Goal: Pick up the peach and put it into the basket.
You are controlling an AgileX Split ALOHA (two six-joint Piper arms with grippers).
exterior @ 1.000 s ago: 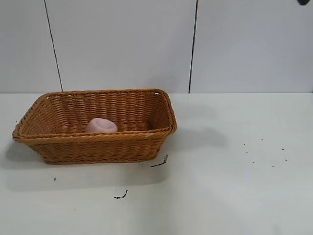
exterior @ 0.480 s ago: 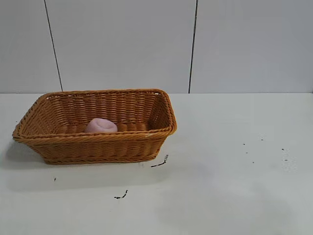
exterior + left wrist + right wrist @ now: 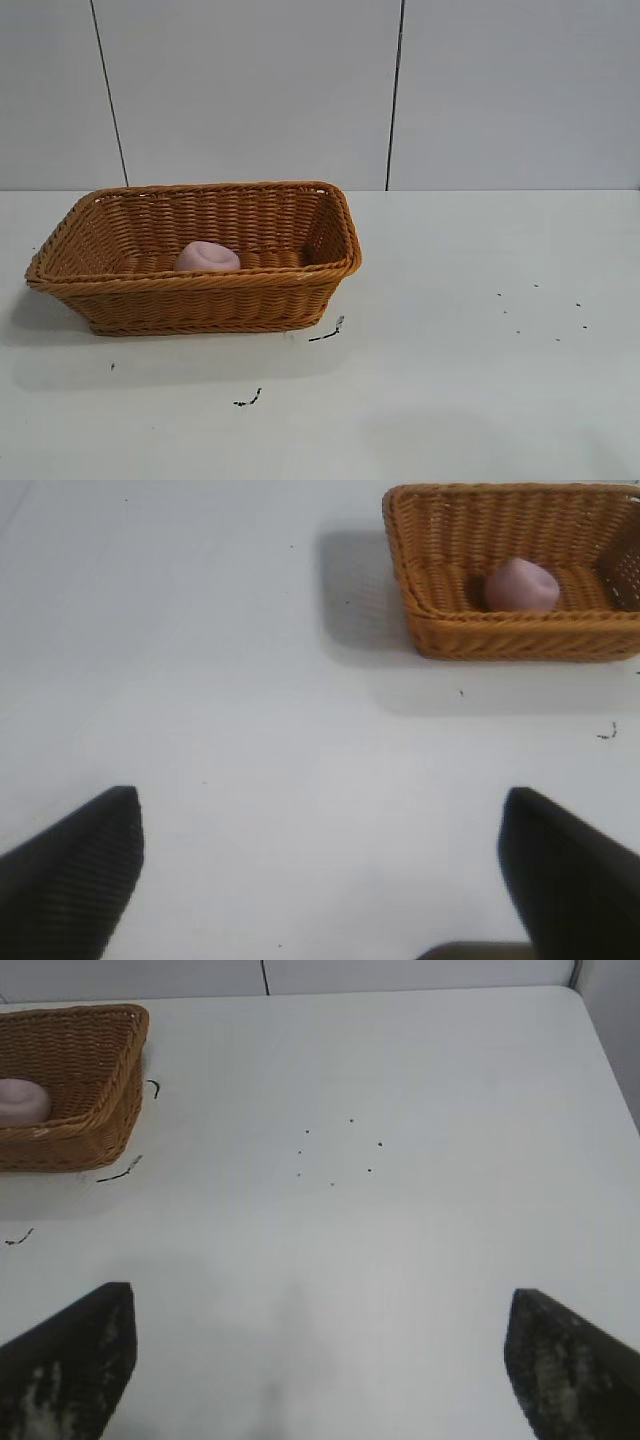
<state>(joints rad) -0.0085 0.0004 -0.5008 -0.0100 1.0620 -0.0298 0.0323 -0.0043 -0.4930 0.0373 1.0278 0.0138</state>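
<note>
The pale pink peach lies inside the orange-brown wicker basket at the left of the table. It also shows in the left wrist view within the basket, and in the right wrist view within the basket. My left gripper is open and empty above bare table, well away from the basket. My right gripper is open and empty above bare table, away from the basket. Neither gripper shows in the exterior view.
The white table carries small black specks at the right and dark scraps in front of the basket. A grey panelled wall stands behind. The table's far corner shows in the right wrist view.
A dark bit of the right arm at the exterior view's top right corner a second ago has left the picture. The peach and basket have not moved.
</note>
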